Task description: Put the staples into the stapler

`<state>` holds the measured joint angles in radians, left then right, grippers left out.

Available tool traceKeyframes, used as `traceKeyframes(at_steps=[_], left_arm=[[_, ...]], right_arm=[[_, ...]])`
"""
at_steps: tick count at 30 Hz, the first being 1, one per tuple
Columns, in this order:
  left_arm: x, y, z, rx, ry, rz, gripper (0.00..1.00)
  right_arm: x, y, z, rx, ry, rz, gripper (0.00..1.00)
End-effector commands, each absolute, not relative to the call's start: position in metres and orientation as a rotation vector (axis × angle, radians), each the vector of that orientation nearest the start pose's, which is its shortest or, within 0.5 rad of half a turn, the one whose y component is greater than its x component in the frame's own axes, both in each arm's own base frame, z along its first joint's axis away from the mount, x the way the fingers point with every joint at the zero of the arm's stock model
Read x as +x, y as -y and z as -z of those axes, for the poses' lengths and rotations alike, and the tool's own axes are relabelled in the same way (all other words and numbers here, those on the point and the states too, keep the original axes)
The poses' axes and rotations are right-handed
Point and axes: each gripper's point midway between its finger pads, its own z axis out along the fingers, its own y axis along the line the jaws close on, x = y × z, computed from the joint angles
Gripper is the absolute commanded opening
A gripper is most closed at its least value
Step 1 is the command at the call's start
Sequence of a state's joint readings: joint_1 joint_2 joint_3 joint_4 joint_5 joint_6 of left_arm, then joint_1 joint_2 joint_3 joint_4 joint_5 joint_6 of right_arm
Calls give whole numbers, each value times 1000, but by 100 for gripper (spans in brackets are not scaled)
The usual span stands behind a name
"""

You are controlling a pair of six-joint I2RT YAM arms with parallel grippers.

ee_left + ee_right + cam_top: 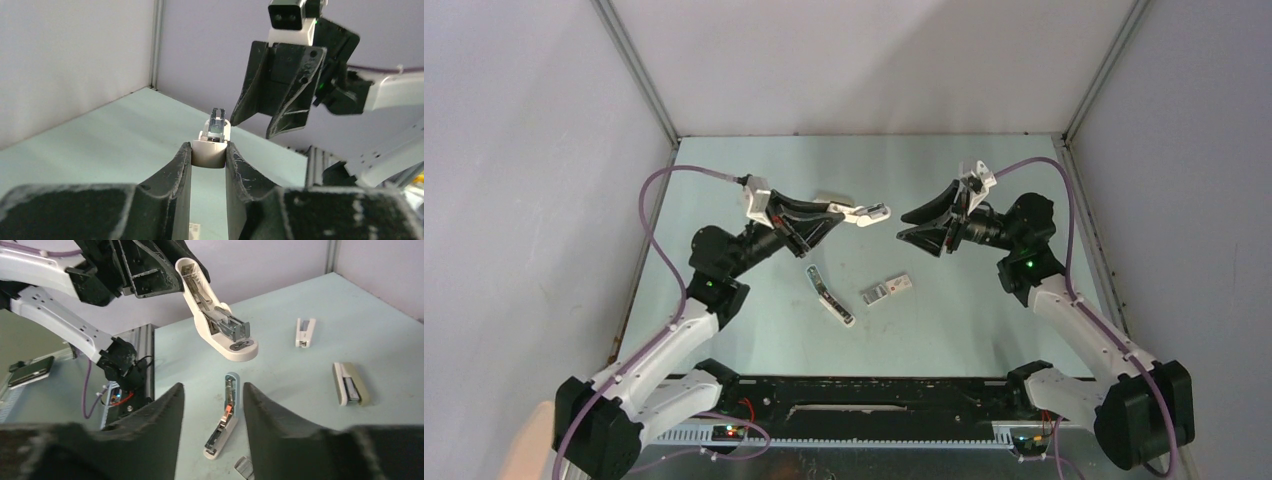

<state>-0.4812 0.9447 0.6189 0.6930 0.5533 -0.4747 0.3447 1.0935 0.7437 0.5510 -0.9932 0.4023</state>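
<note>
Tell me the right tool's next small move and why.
Probably move the right tool level toward the raised stapler: its jaws stand open and empty, the box lies untouched on the table beside the opened slim stapler, and the left tool is occupied, clamped on a white stapler held aloft.

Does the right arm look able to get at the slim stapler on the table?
Probably yes. The right arm's fingers stand apart and empty, and the slim stapler lies uncovered on the table just ahead; the white wedge stapler in the left arm's fingers hangs raised beyond it.
</note>
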Motion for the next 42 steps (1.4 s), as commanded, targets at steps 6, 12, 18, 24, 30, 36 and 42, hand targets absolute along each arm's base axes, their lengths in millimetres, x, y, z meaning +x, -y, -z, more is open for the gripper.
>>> traceKeyframes(at_steps=[6,12,18,24,30,36,42], left_arm=[[240,260,-337,819,-1105,976,0],[236,265,-337,787,-981,983,0],[224,267,-330,793,-883,1004,0],[220,265,-324,813,-842,949,0],[223,262,-329,707,-818,926,0],[216,267,-331,646,-792,968,0],[217,262,-333,582,-779,983,0]], right_arm=[[251,-244,-321,-658,-1477,-1067,64],[267,-234,-306,-274,-1696,-1111,66],[257,-240,-302,-345,-1706,-1137,66],[259,-226,-299,-319,-1722,-1062,68],[256,-232,-294,-215,-1789,-1147,65],[250,-245,-301,-223,-1771,-1216,64],[255,-239,-290,-160,-1806,-1181,58]])
